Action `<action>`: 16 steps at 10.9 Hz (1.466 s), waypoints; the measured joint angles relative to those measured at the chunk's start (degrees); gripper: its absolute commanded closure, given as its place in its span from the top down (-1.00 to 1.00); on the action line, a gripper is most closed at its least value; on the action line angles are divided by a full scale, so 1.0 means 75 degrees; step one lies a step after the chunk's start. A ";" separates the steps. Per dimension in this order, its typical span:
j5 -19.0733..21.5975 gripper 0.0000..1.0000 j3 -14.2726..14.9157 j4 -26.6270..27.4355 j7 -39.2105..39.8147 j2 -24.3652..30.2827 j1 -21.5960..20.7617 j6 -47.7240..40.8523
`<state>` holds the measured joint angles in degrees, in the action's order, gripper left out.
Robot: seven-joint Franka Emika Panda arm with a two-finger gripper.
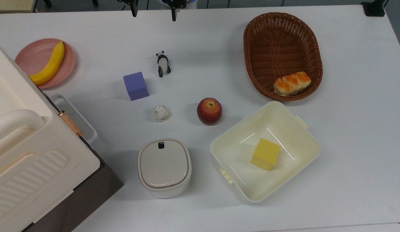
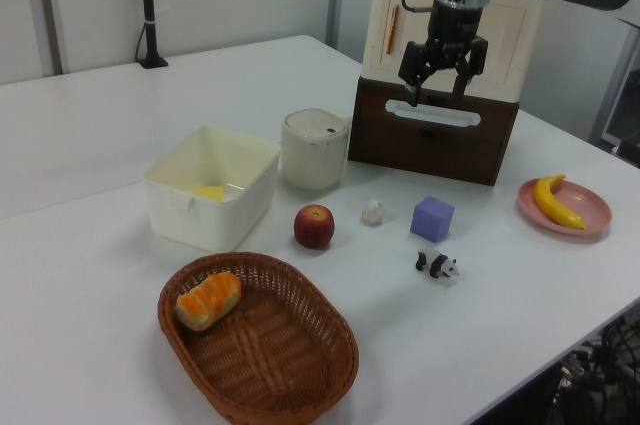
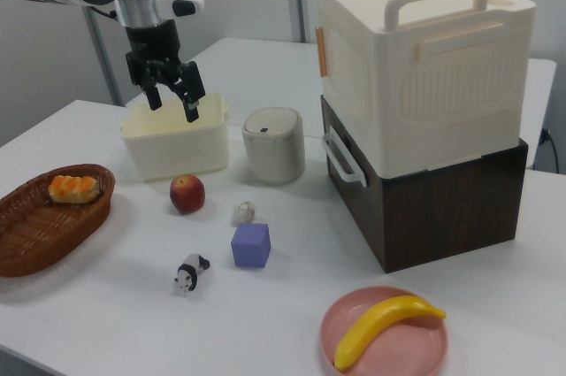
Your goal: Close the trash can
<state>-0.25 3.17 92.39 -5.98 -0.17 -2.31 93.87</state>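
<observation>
Trash can [image 1: 164, 167] stands on the table [image 1: 348, 129], lid flat down. Gripper [image 3: 172, 102] hangs high above, fingers apart, holding nothing.

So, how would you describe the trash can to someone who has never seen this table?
Find the big cream box at the top view's left. Just beside it, toward the top view's right, stands the trash can, a small off-white rounded bin. Unlike the open square tub holding a yellow block, it has a flat grey lid with a small black button.
</observation>
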 measured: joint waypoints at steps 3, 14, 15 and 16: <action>0.0178 1.00 0.0072 -0.0010 0.0374 0.0000 0.0028 -0.0115; 0.0269 1.00 0.0077 -0.0031 0.0430 0.0000 0.0097 -0.0118; 0.0269 1.00 0.0077 -0.0031 0.0430 0.0000 0.0097 -0.0118; 0.0270 1.00 0.0076 -0.0031 0.0431 0.0000 0.0097 -0.0118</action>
<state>1.77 3.74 92.16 -2.75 -0.17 -1.58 92.98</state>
